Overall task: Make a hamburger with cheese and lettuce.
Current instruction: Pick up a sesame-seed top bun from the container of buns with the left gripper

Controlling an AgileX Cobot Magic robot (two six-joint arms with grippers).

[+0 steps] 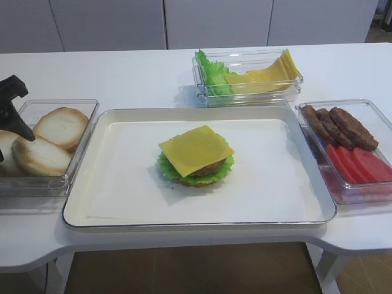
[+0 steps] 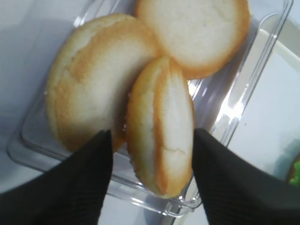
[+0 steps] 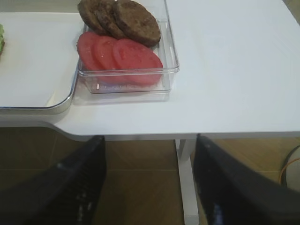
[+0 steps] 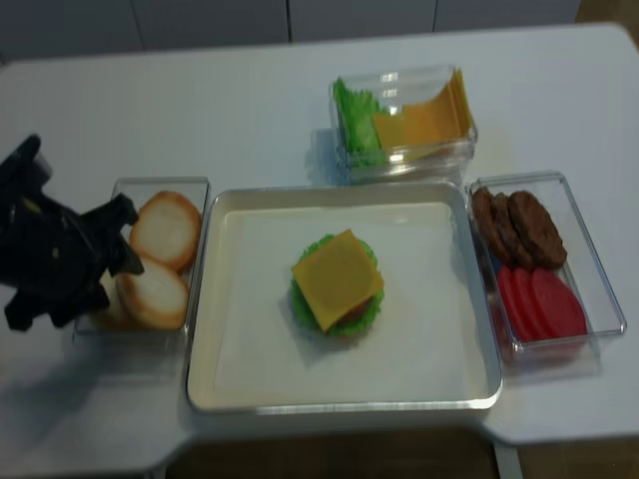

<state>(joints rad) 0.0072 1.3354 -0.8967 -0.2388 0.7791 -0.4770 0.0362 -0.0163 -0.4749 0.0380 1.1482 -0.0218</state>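
The hamburger (image 1: 197,160) sits in the middle of the white tray (image 1: 122,202). It is a bun base, the lettuce (image 1: 166,169), a brown patty and the cheese (image 1: 196,149) as its top layer. At the far left, my left gripper (image 1: 15,138) (image 4: 130,239) hangs over the clear box of pale bun halves (image 1: 61,127). In the left wrist view this gripper (image 2: 152,136) stands open astride a bun half (image 2: 161,126) tilted on its edge, with a gap on the left side. My right gripper (image 3: 150,138) is open and empty, off the table's front edge.
A clear box (image 1: 248,76) with loose lettuce leaves and cheese slices stands behind the tray. On the right, another box (image 1: 367,190) holds brown patties (image 3: 122,18) and red tomato slices (image 3: 122,54). The table's front edge runs just under the tray.
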